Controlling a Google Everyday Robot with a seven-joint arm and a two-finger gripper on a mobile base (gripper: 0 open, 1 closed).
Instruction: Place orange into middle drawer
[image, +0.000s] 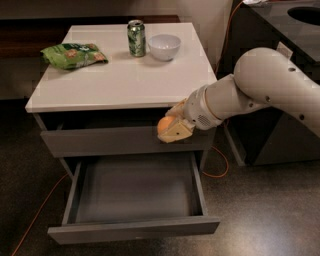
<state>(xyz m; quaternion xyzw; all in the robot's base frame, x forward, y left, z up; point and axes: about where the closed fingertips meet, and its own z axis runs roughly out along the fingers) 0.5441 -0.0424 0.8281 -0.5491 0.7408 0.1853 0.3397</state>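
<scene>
My gripper (170, 129) is shut on the orange (163, 125), a small round orange fruit that shows between the tan fingers (179, 131). It holds the fruit in front of the upper grey drawer front (110, 142), just off the white tabletop's front edge. It is above the back right part of the middle drawer (135, 227). This wide, shallow grey drawer is pulled out towards me and holds nothing. The white arm (260, 85) reaches in from the right.
On the white tabletop (120, 80) stand a green can (136, 38), a white bowl (164, 46) and a green snack bag (74, 54). An orange cable (37, 215) lies on the floor at left. A dark cabinet (295, 30) stands at right.
</scene>
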